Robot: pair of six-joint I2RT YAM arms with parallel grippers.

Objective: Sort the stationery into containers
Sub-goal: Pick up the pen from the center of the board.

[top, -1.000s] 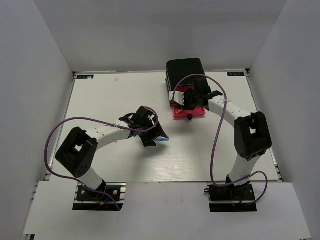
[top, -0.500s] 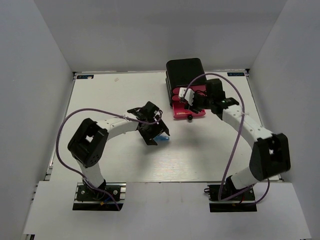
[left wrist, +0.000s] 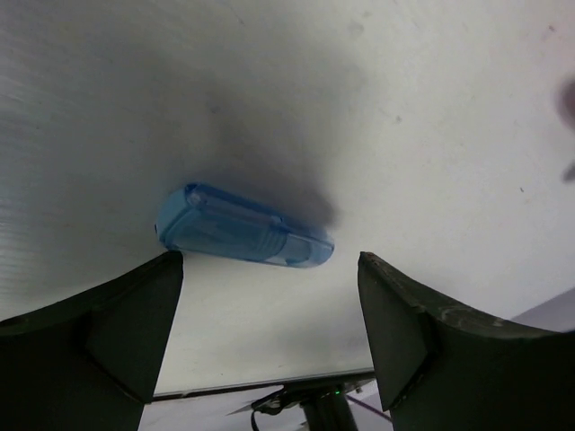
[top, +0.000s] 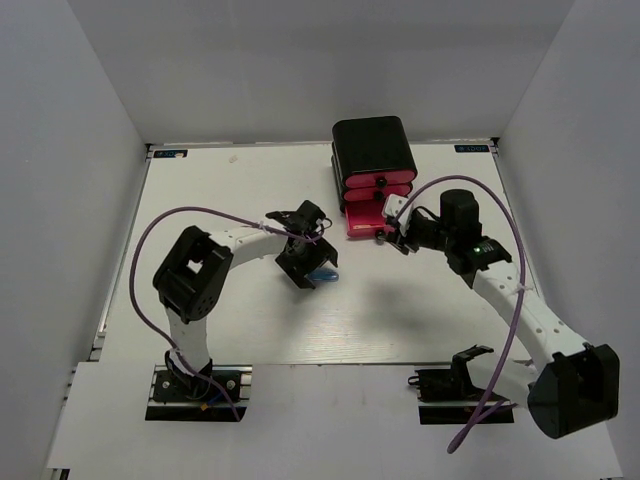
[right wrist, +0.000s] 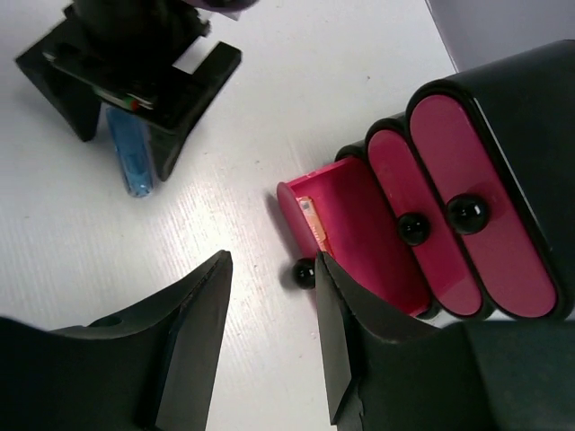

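- Light-blue cylinder (left wrist: 243,229) lies flat on the table (left wrist: 404,108), between the spread fingers of our left gripper (left wrist: 269,269), which is released and not clamping it.
- Pink bottom drawer (right wrist: 359,233) stands pulled out of the black cabinet (right wrist: 530,99); we see the two above it closed.
- Our right gripper (right wrist: 269,283) hangs unclenched, with the drawer's knob (right wrist: 304,272) between its fingers.

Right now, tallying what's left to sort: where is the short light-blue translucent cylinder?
Top view: the light-blue cylinder lies on the white table near the centre, under the open left end effector, left of the pulled-out bright pink bottom drawer.
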